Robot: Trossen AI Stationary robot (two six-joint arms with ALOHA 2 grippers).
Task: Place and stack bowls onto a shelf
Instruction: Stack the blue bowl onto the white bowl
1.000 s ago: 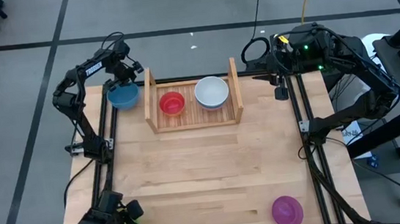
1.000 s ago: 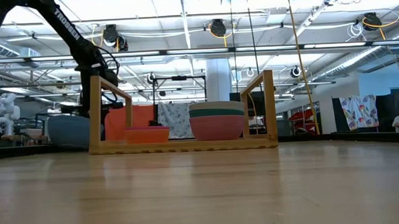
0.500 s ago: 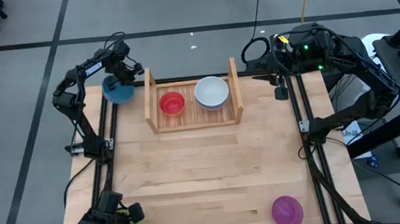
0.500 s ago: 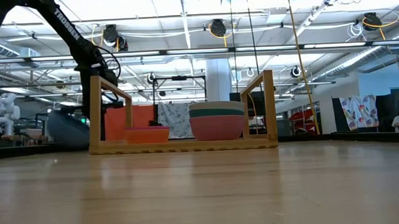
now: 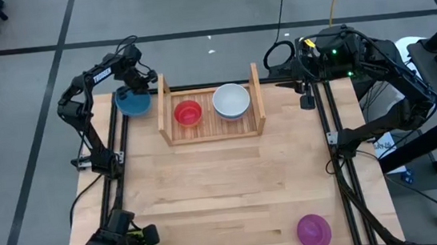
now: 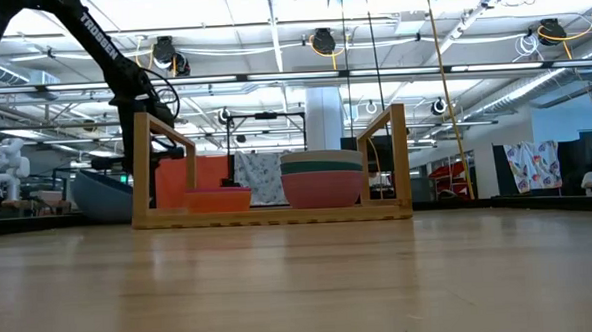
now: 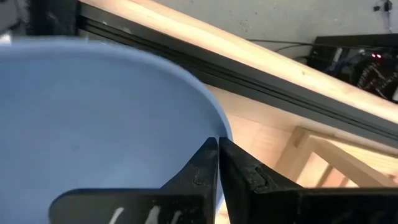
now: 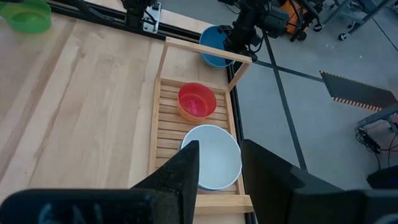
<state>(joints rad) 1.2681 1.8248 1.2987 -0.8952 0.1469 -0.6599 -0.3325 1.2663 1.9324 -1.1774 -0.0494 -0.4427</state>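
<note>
High view: left gripper (image 5: 136, 88) at upper left of the frame, pinched closed on the rim of the blue bowl (image 5: 132, 104), just outside the left side board of the shelf (image 5: 214, 131). Left wrist view confirms it, with fingers (image 7: 199, 171) clamped on the bowl's edge and almost no gap between them. Low view has the blue bowl tipped on the tabletop, left of the shelf. The shelf sits upper centre and holds a red bowl (image 5: 188, 112) on the left and a white bowl (image 5: 231, 101) on the right, topping a stack with teal and pink bands in low view. Purple bowl (image 5: 313, 231) sits at lower right of the table (image 5: 225, 186). Green bowl (image 8: 25, 15) lies at the table's edge in right wrist view. Right gripper (image 5: 306, 98) waits at upper right, fingers parted, empty.
</note>
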